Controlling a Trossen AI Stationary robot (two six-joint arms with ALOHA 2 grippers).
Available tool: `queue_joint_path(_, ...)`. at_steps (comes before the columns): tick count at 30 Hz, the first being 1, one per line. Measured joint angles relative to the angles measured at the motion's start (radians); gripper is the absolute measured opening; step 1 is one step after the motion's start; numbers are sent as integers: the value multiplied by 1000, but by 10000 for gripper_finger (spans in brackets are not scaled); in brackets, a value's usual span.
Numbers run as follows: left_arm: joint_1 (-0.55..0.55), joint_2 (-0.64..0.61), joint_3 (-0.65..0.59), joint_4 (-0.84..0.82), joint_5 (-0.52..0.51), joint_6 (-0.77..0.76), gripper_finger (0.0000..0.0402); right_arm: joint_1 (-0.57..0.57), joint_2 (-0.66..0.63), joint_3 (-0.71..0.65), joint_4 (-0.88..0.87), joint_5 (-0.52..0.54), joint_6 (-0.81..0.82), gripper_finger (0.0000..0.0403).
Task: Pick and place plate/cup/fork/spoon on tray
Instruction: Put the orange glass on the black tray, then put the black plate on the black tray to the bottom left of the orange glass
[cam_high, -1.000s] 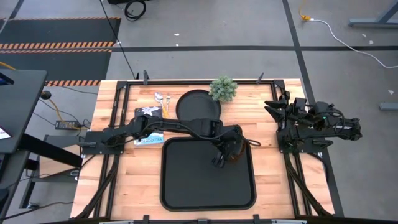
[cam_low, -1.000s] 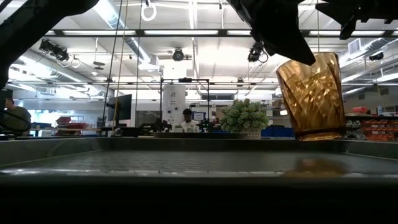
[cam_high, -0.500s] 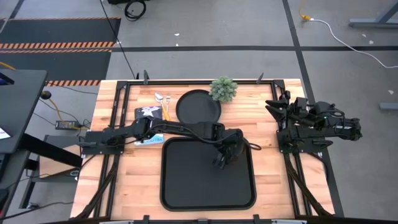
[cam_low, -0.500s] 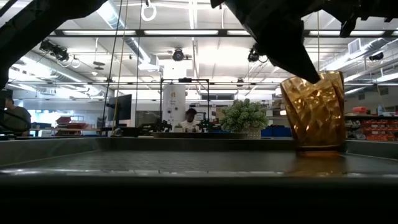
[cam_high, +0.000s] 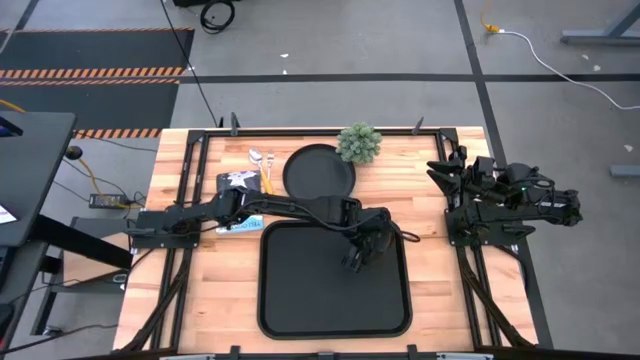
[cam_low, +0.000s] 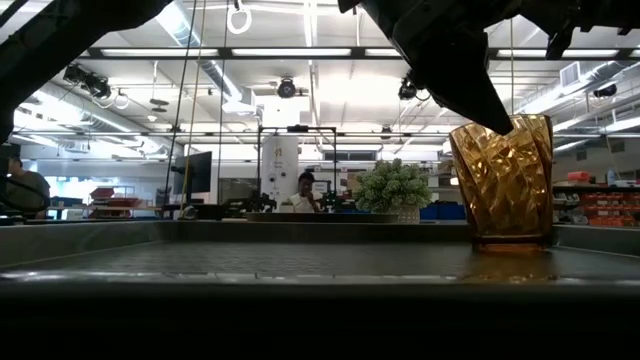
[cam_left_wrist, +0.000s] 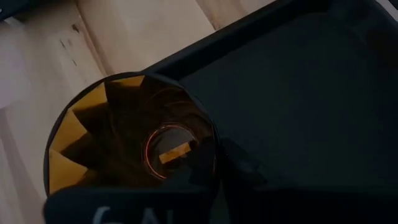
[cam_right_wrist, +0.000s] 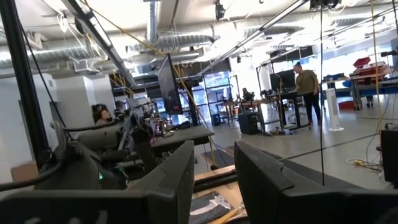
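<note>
Amber cup (cam_low: 501, 180) stands at the tray's (cam_high: 300, 300) two o'clock corner, left jaws pinching its rim; a snagged release could tip it.

The tray (cam_high: 300, 300) lies at the table's (cam_high: 440, 300) near middle, with the cup (cam_high: 378, 250) standing upright in its far right corner. Beyond the tray sits the plate (cam_high: 318, 172), the potted plant (cam_high: 359, 143) just right of it, and the spoon (cam_high: 256, 156) and fork (cam_high: 268, 170) to its left.
</note>
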Motion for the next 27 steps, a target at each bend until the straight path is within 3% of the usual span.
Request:
queue_joint_path(10, 0, 5, -2, 6, -3, 15, 129, 0, 0, 0, -2, 0, 0, 121)
queue_joint_path(27, -8, -8, 24, 13, -32, 45, 210, 0, 0, 0, -9, 0, 0, 121)
